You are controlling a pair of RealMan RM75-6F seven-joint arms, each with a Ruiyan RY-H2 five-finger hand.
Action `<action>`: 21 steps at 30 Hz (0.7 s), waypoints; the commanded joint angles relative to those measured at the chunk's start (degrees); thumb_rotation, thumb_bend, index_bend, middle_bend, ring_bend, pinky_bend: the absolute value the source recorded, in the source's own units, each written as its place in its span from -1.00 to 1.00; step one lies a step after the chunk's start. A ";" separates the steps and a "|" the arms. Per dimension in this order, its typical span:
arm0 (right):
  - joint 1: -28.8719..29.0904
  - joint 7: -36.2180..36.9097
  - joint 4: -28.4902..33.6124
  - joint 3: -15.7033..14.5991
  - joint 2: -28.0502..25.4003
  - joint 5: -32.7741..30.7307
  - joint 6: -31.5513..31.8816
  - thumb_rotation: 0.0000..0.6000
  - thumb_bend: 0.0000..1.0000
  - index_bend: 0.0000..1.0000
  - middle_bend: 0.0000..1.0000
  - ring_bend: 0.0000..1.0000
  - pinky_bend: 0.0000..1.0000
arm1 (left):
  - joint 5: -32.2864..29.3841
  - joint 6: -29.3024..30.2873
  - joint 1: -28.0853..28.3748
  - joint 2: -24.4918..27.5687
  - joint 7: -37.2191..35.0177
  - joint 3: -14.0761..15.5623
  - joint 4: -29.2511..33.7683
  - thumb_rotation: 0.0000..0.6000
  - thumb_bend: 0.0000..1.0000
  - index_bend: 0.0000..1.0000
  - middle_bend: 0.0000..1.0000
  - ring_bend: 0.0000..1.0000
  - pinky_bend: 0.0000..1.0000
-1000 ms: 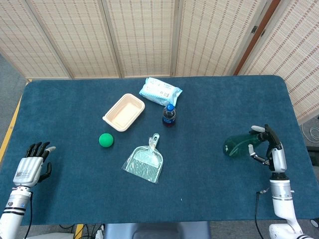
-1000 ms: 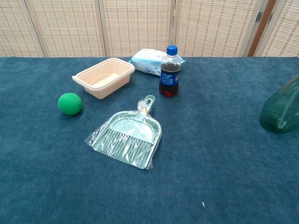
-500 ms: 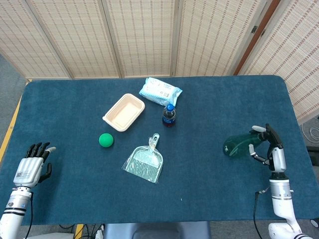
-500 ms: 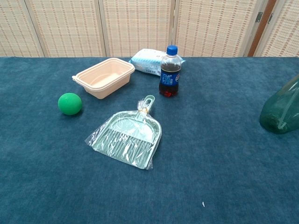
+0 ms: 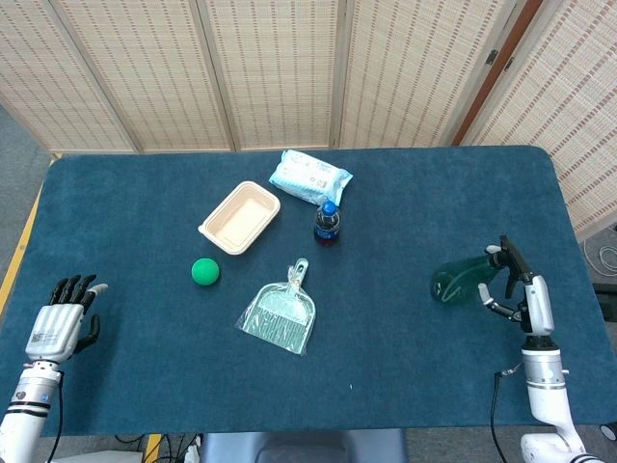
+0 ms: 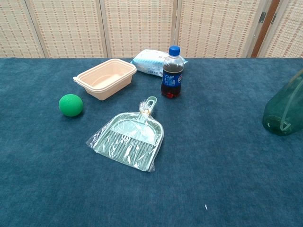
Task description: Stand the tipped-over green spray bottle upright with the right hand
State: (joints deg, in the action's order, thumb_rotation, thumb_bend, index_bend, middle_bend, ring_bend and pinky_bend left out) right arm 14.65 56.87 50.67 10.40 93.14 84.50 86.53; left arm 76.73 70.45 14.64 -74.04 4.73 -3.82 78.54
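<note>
The green spray bottle (image 5: 461, 282) lies tilted near the table's right edge, its round base toward the table's middle. My right hand (image 5: 523, 297) grips its neck and trigger end, fingers wrapped around the top. The chest view catches only the bottle's (image 6: 284, 113) body at the right border, base lifted at an angle; the right hand is outside that view. My left hand (image 5: 60, 323) rests far off at the table's front left corner, fingers apart, holding nothing.
A cola bottle (image 5: 327, 223) stands mid-table beside a white wipes pack (image 5: 309, 177) and a beige tub (image 5: 240, 218). A green ball (image 5: 204, 271) and a wrapped dustpan (image 5: 280, 312) lie nearer the front. The table edge (image 5: 569, 222) runs close to the right hand.
The right hand has turned slightly and the bottle's neck end has risen, so the bottle tilts more toward upright. The left hand has not moved.
</note>
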 commanded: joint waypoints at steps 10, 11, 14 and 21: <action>-0.60 -0.75 1.07 -0.13 -1.09 0.21 0.70 1.00 -0.50 -0.49 -0.42 -0.50 -0.39 | 0.01 0.42 -0.21 0.15 0.11 0.04 0.39 1.00 0.22 -0.62 -0.79 -0.95 -0.96; -0.66 -0.81 1.22 -0.12 -1.19 0.22 0.77 1.00 -0.50 -0.49 -0.42 -0.50 -0.39 | 0.03 0.50 -0.22 0.22 0.14 0.02 0.54 1.00 0.22 -0.62 -0.79 -0.95 -0.96; -0.79 -1.15 1.50 -0.15 -1.43 0.25 0.91 1.00 -0.50 -0.51 -0.43 -0.51 -0.39 | 0.14 0.79 -0.25 0.33 0.32 -0.03 0.88 1.00 0.22 -0.62 -0.79 -0.95 -0.96; -0.93 -1.71 2.44 -0.16 -1.96 0.47 1.29 1.00 -0.51 -0.56 -0.48 -0.55 -0.43 | 0.17 1.09 -0.33 0.54 0.83 -0.03 1.54 1.00 0.22 -0.62 -0.79 -0.95 -0.96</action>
State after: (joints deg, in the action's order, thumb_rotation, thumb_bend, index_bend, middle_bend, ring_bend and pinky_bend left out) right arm 13.73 55.19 53.09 10.25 91.20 84.95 87.83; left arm 76.90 71.54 14.32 -73.50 5.56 -3.85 80.09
